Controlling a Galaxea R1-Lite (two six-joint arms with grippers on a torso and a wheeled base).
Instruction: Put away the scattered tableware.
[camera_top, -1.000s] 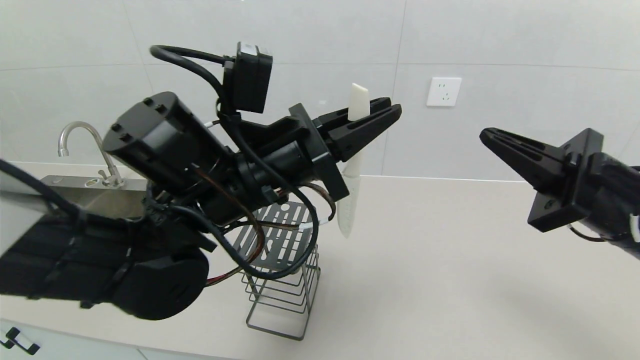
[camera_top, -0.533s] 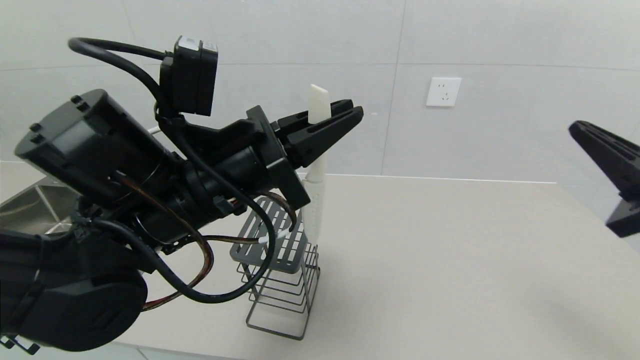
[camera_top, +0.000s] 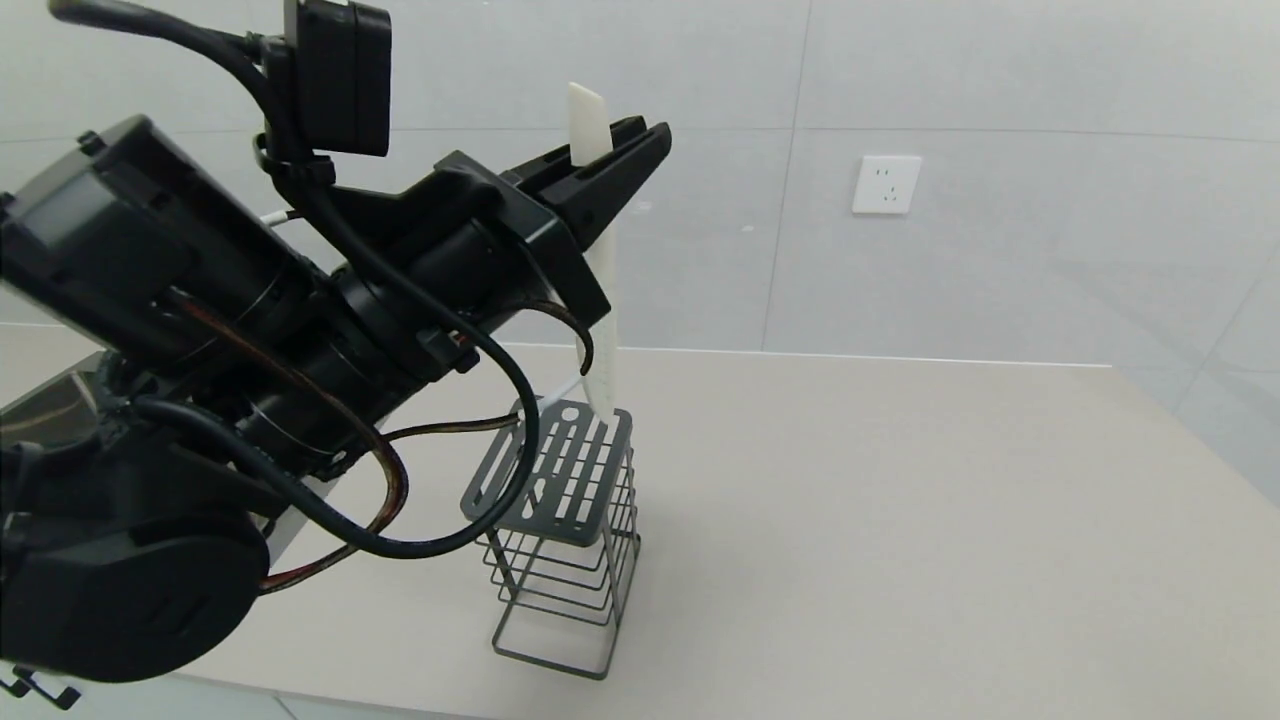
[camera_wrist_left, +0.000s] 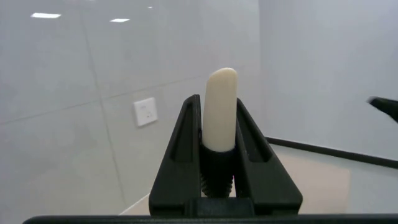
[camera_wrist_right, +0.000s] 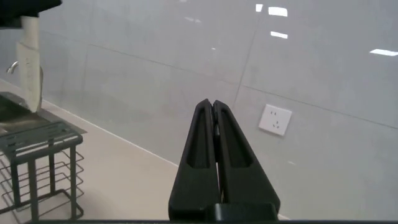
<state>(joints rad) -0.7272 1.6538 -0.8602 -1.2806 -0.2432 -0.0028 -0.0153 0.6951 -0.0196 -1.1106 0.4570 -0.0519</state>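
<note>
Right gripper (camera_wrist_right: 213, 106), fingers pressed together and holding nothing, before a tiled wall (camera_wrist_right: 155, 56) bearing a wall socket (camera_wrist_right: 275, 119). Farther off, a white knife (camera_wrist_right: 32, 74) hangs blade down above a wire rack (camera_wrist_right: 37, 140) on the countertop (camera_wrist_right: 124, 180).

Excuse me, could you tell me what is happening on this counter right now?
The robot's left end effector is shut on the handle of a white knife, holding it upright with the blade pointing down over the slotted top of a wire rack on the counter. The blade tip looks just above the rack, not yet in a slot. The right end effector is shut and empty, away from the rack.
</note>
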